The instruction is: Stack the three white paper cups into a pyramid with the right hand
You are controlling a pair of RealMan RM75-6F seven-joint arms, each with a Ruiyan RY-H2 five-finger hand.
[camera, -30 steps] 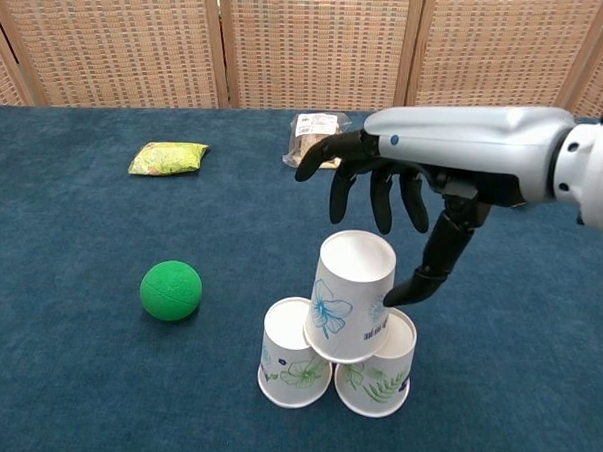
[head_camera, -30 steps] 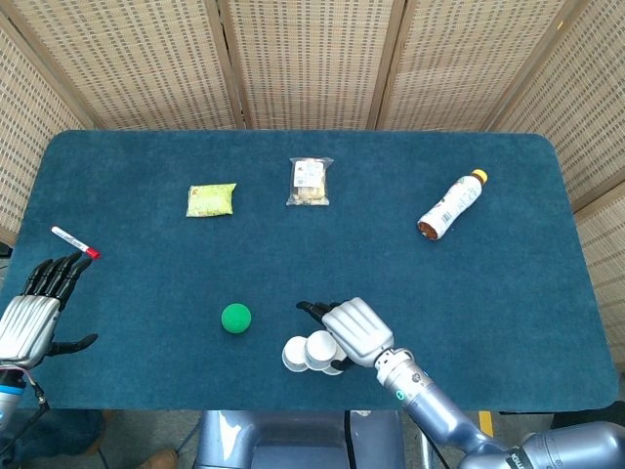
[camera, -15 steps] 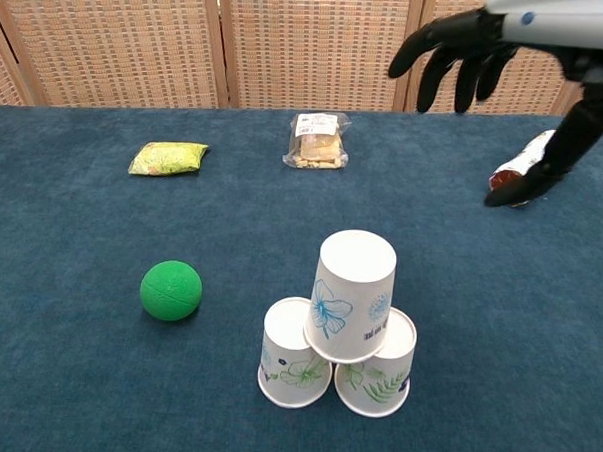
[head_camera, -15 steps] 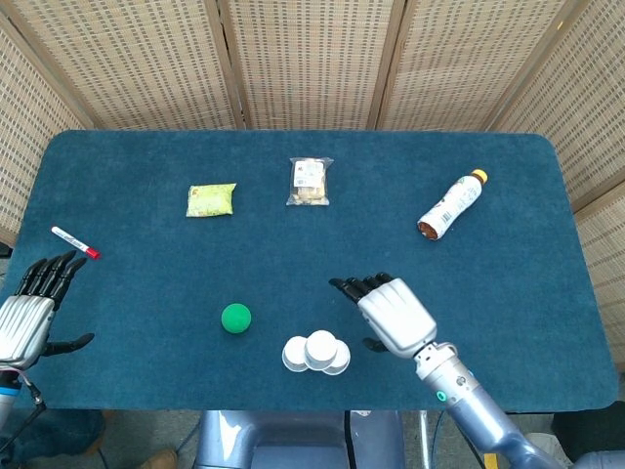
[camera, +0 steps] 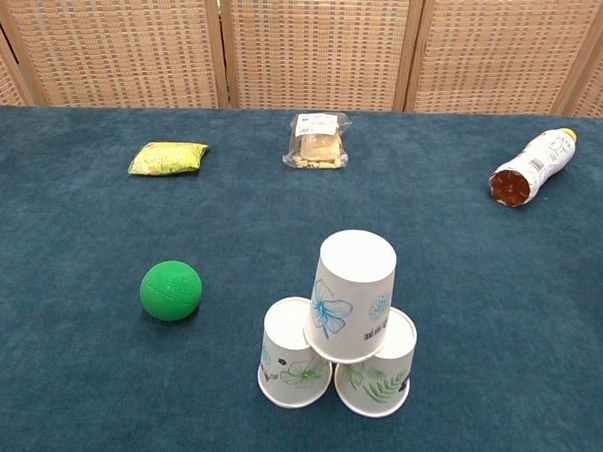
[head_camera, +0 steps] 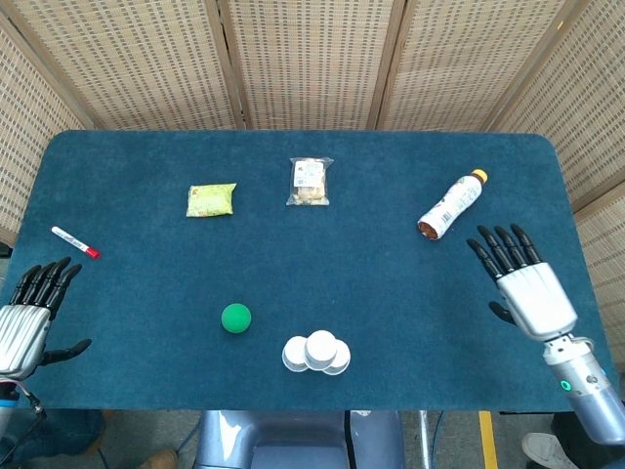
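On the blue table, one paper cup is seen stacked on two cups. The right hand and left hand are held with fingers apart, nothing gripped

three upside-down paper cups form a pyramid, the top one sitting upright across the bottom two. green ball off to their left; yellow-green packet, snack bag, lying bottle further back.
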